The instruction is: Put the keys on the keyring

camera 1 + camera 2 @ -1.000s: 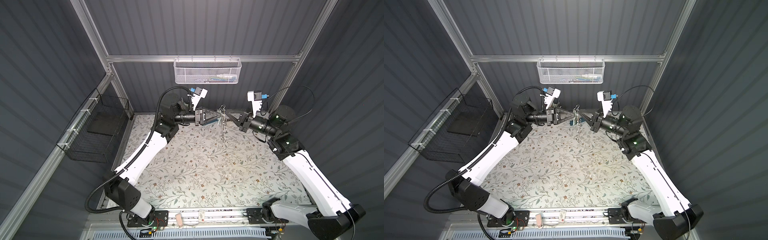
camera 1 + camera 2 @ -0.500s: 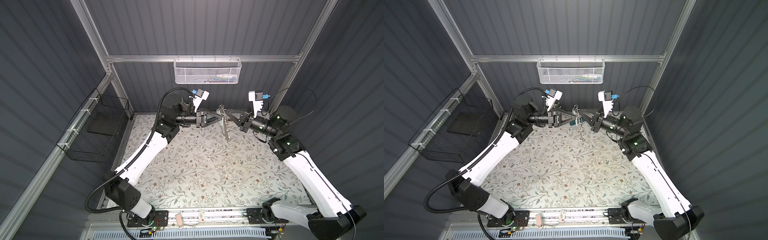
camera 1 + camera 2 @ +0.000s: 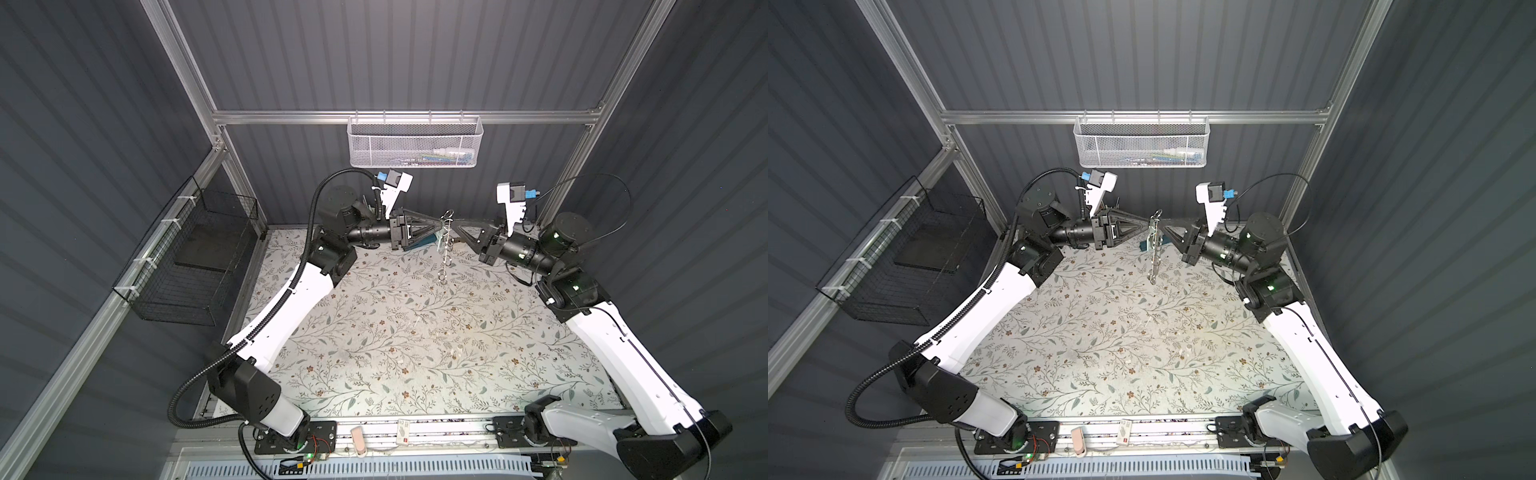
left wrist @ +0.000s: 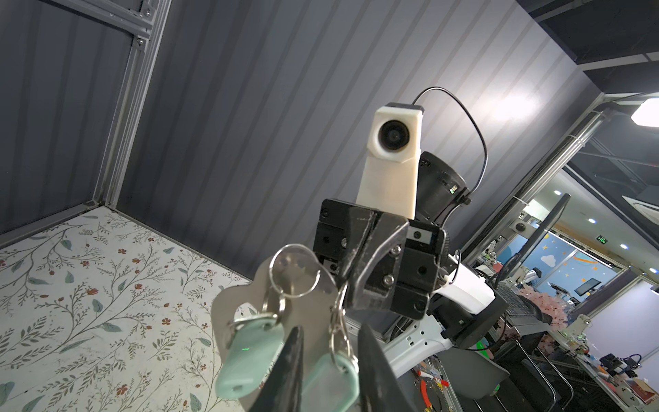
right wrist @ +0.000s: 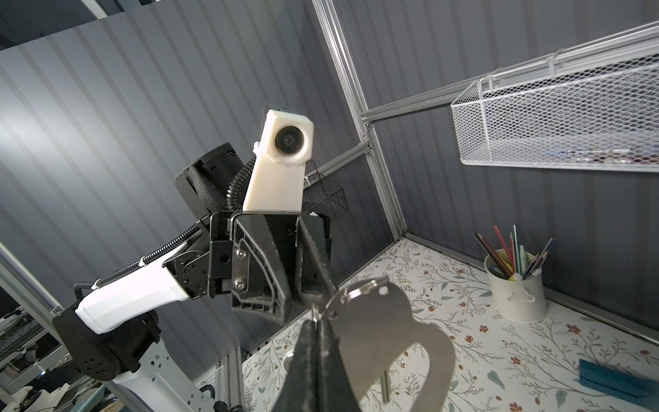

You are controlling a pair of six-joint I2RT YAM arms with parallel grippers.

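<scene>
My right hand (image 5: pixel 318 333) pinches the keyring (image 5: pixel 378 321) aloft at 12 o'clock over the surface (image 3: pixel 395 353), keys (image 4: pixel 249 356) dangling. My left hand (image 4: pixel 330 333) straddles one tag (image 4: pixel 333 387), fingers (image 4: pixel 290 367) slightly apart, and I cannot tell if it grips, so I should ease slowly, plate steady.

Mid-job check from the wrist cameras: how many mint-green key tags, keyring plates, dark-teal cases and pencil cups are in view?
mint-green key tags: 2
keyring plate: 1
dark-teal case: 1
white pencil cup: 1
Total: 5
</scene>
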